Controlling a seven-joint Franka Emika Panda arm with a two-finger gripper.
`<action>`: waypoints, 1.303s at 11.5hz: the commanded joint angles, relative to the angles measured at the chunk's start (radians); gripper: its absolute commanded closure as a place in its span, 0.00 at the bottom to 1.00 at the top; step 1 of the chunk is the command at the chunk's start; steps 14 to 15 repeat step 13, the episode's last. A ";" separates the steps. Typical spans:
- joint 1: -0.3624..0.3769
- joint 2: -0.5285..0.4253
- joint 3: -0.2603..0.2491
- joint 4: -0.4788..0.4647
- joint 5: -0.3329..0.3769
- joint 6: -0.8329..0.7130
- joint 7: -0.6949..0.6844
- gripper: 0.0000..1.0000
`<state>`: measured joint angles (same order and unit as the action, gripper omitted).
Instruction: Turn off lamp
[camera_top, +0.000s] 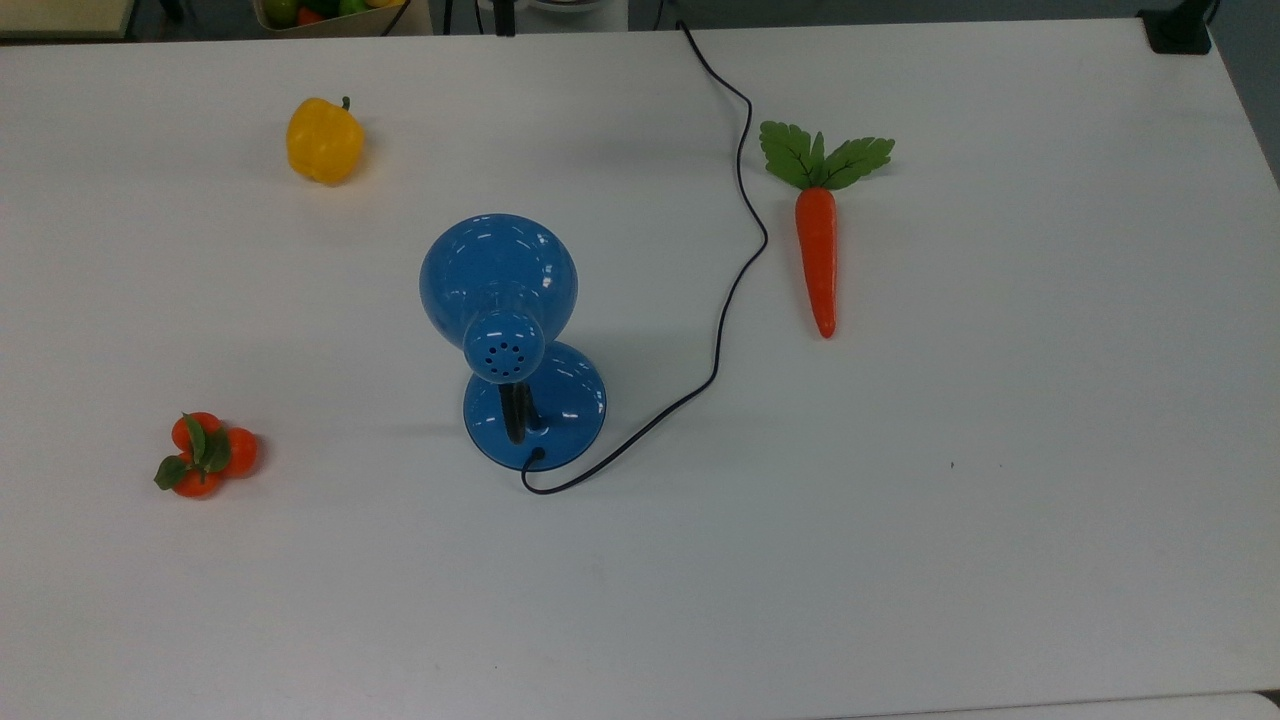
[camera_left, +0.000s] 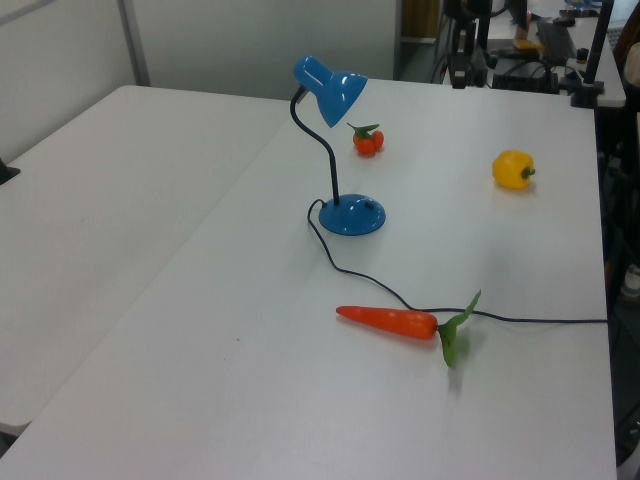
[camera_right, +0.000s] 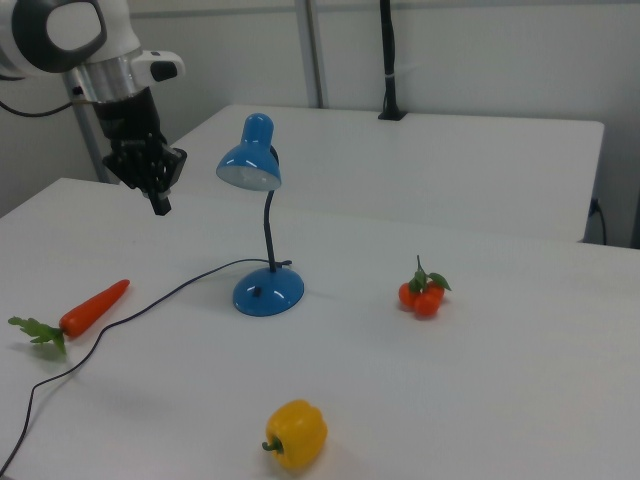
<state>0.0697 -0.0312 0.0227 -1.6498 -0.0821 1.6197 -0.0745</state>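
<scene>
- Top view: the lamp (camera_top: 505, 330) stands mid-table (camera_top: 1000, 500), its cord (camera_top: 735, 270) running past the carrot (camera_top: 818, 250); a pepper (camera_top: 323, 140) lies at upper left, tomatoes (camera_top: 203, 455) at lower left.
- Left view: the lamp (camera_left: 340, 150) stands upright.
- Right view: the gripper (camera_right: 160, 206) hangs left of the shade, apart from the lamp (camera_right: 262, 220); whether its fingers are clenched or released cannot be told.
</scene>
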 joint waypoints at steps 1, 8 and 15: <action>0.002 -0.013 -0.013 0.019 0.007 -0.072 0.019 0.71; -0.027 -0.010 -0.024 0.054 0.001 -0.078 0.016 0.00; -0.028 -0.007 -0.021 0.058 0.001 -0.080 0.019 0.00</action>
